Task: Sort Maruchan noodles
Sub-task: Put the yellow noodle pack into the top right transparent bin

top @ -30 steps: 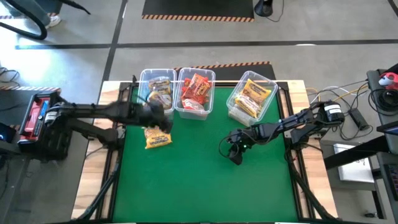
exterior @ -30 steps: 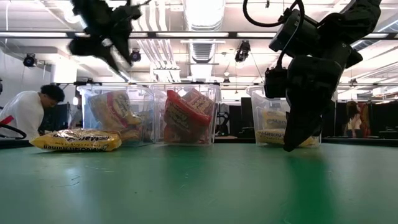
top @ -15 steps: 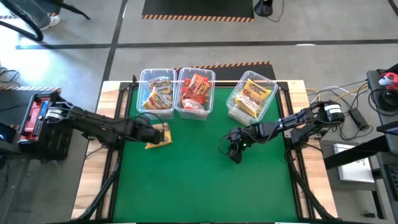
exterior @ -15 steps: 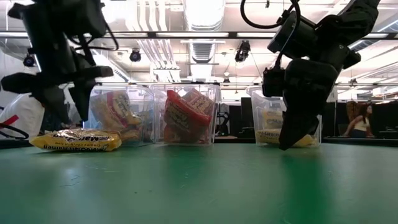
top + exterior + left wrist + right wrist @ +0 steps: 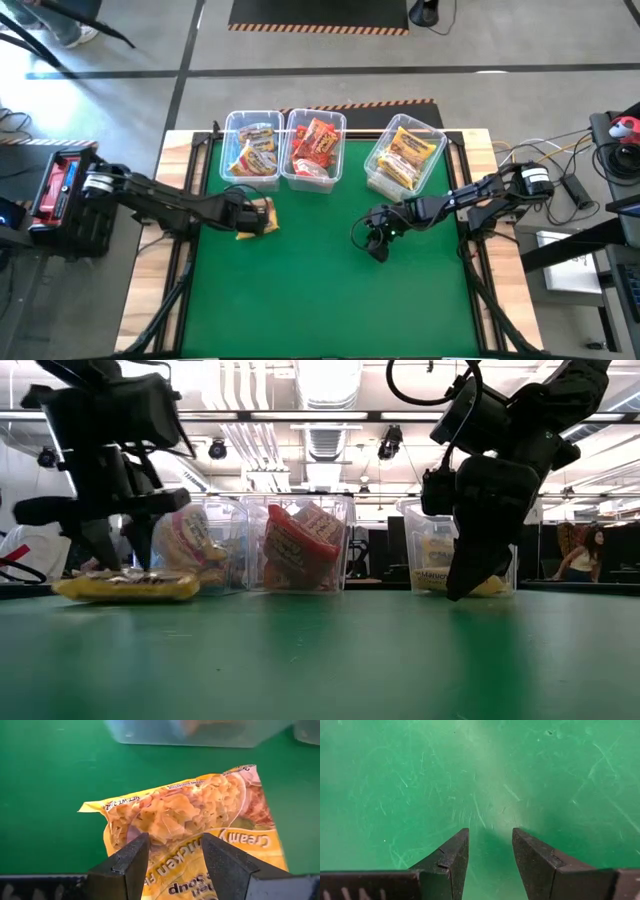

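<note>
Maruchan noodles packet under the left arm's fingers, ready to be taken.

Noodle packet point(image 5: 200, 825), yellow and crinkly, lies flat on the green table point(image 5: 330, 290) directly beneath the left fingers point(image 5: 131, 857), which stand about half spread, one tip on each side of its printed middle, seemingly touching the wrapper but not yet pinching it. It should be light, with a slippery film over a brittle block, so a gentle hold across the short width suits better than a sealed edge. Just beyond the fingertips sits the nearest clear bin point(image 5: 251, 148), two more beside it. Well apart, the right fingers point(image 5: 452, 852) hang narrowly parted over bare table, holding nothing.
</note>
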Robot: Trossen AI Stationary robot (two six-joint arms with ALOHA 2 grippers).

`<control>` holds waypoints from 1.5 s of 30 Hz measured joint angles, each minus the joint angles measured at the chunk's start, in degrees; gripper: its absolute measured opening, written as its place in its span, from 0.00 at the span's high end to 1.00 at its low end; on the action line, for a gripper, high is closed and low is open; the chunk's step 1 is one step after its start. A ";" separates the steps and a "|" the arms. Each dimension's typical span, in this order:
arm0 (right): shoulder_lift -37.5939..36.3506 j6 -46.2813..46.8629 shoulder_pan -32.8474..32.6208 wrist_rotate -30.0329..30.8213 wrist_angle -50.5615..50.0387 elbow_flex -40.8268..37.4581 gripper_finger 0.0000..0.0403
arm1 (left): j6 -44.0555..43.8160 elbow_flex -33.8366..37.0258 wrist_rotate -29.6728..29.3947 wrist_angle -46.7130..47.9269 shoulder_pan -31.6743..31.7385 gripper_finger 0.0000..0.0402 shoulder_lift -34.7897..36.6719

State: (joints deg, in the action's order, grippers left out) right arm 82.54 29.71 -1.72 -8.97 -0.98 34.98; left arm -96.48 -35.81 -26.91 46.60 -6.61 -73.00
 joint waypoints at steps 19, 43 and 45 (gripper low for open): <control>0.00 4.70 0.00 0.02 1.09 0.09 0.65 | 19.00 -25.26 2.68 -24.66 -0.37 0.58 -29.91; 0.45 9.54 -0.11 9.88 19.86 0.11 0.65 | 20.53 -24.84 3.91 -26.09 -4.26 0.58 -24.38; 0.77 10.10 0.00 12.25 19.81 0.09 0.65 | 19.26 -24.79 3.76 -26.98 -4.21 0.58 -24.92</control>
State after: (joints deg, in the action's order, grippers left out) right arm 83.31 39.82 -1.72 3.28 18.83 35.07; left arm -77.22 -60.60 -23.15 19.62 -10.82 -97.92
